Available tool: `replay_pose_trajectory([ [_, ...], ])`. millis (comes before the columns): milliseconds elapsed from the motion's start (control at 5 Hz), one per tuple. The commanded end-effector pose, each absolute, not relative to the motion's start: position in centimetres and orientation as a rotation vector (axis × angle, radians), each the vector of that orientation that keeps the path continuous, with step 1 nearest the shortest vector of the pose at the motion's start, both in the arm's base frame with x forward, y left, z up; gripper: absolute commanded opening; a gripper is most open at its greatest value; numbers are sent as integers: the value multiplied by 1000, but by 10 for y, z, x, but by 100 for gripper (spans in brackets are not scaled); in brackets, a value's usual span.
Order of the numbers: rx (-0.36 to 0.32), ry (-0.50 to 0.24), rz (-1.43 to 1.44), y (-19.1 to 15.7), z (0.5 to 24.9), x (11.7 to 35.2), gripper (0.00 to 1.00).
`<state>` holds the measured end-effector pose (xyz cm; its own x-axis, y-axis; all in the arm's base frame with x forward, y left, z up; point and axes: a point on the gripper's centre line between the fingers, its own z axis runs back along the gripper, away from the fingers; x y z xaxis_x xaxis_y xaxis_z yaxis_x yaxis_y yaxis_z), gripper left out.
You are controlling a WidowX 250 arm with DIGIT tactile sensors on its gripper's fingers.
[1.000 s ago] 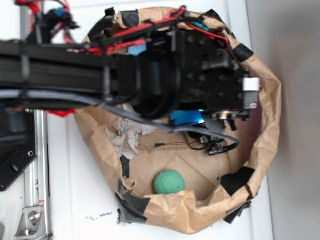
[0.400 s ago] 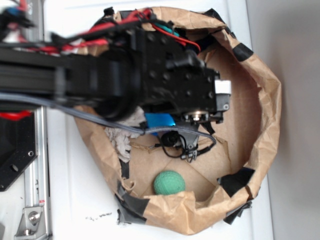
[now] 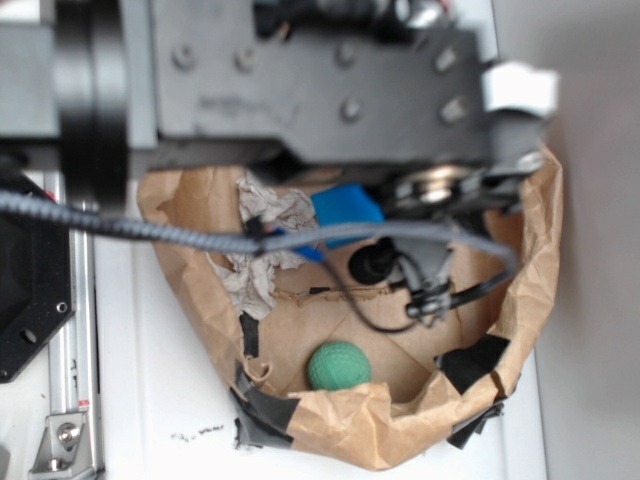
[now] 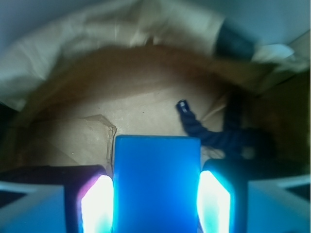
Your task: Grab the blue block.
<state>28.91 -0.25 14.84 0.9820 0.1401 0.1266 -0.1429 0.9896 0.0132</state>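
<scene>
The blue block (image 4: 157,184) is a smooth, saturated blue bar standing between my two lit fingers (image 4: 97,204), which press on its sides. My gripper (image 4: 157,199) is shut on it and holds it above the brown paper floor. In the exterior view the block (image 3: 347,208) shows just under the big black arm (image 3: 300,90), which fills the top of the frame and hides the fingers.
A brown paper bag (image 3: 530,260) patched with black tape rings the work area. Inside it lie a green ball (image 3: 339,365), a crumpled grey rag (image 3: 262,255) and a dark navy rope (image 4: 214,133). A grey cable (image 3: 150,230) hangs across the bag.
The arm has risen toward the exterior camera and looks much larger. The blue block has come up with it, still between the fingers.
</scene>
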Motion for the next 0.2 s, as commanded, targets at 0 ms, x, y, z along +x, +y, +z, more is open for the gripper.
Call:
replay_pose_trajectory([
  [0, 21, -181, 109, -7, 183, 280, 0],
])
